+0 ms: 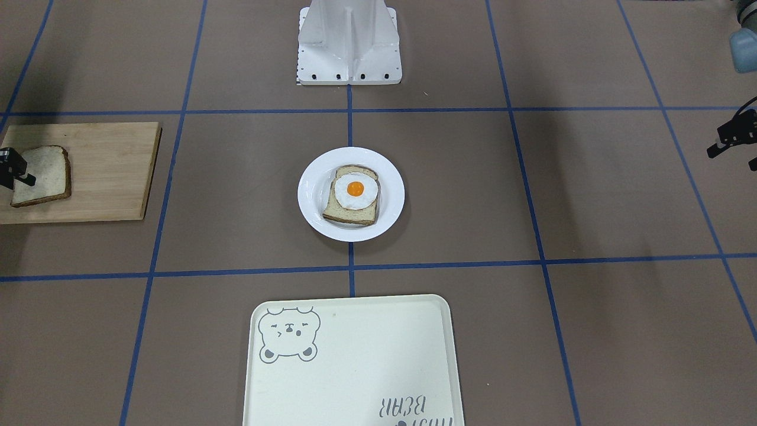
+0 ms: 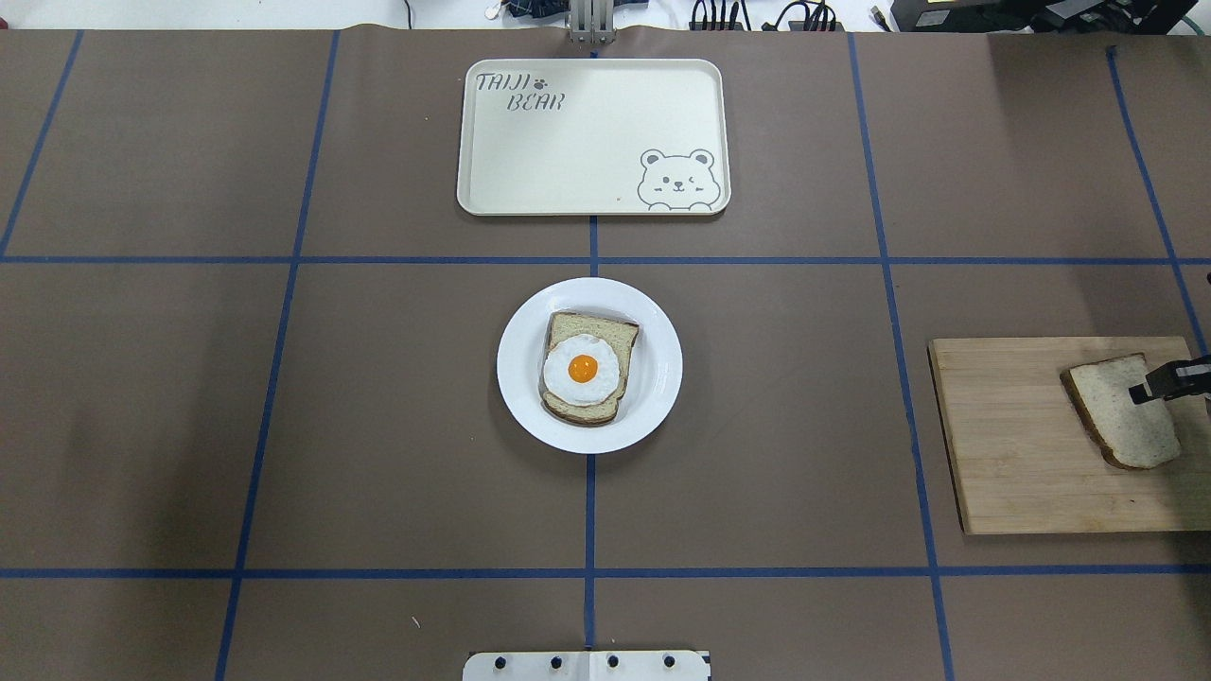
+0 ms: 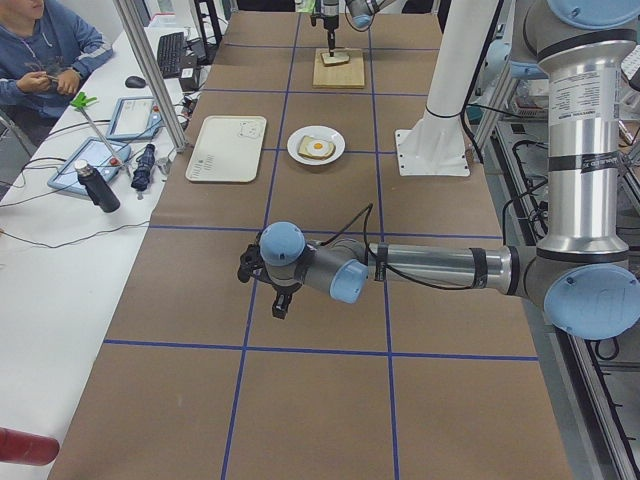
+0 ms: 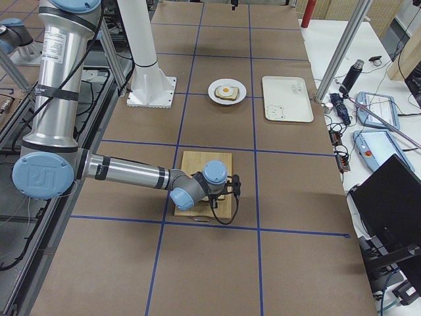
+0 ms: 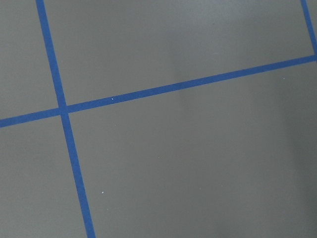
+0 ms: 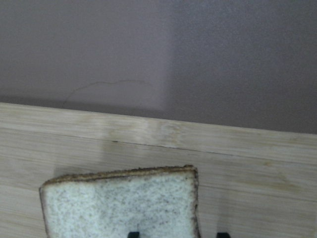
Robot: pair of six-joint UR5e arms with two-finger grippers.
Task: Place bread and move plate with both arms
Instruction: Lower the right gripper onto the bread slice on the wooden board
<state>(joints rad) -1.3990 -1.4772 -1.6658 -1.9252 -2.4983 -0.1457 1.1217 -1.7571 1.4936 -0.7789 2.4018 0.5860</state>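
The plain bread slice (image 2: 1126, 421) lies on a wooden cutting board (image 2: 1022, 454) at the table's right. My right gripper (image 2: 1168, 383) hovers low over it, open. In the right wrist view its two fingertips (image 6: 132, 233) straddle the slice's (image 6: 119, 203) side edge, one over the bread and one over the board. The white plate (image 2: 662, 369) sits at the table's centre with an egg-topped slice (image 2: 584, 369) on it. My left gripper (image 1: 733, 158) hangs open and empty over bare table far to the left, well away from the plate (image 1: 393, 195).
The cream bear tray (image 2: 591, 137) lies beyond the plate on the far side. The robot's white base (image 1: 349, 47) stands on the near side. Blue tape lines grid the brown table. A person sits at a side desk (image 3: 40, 50).
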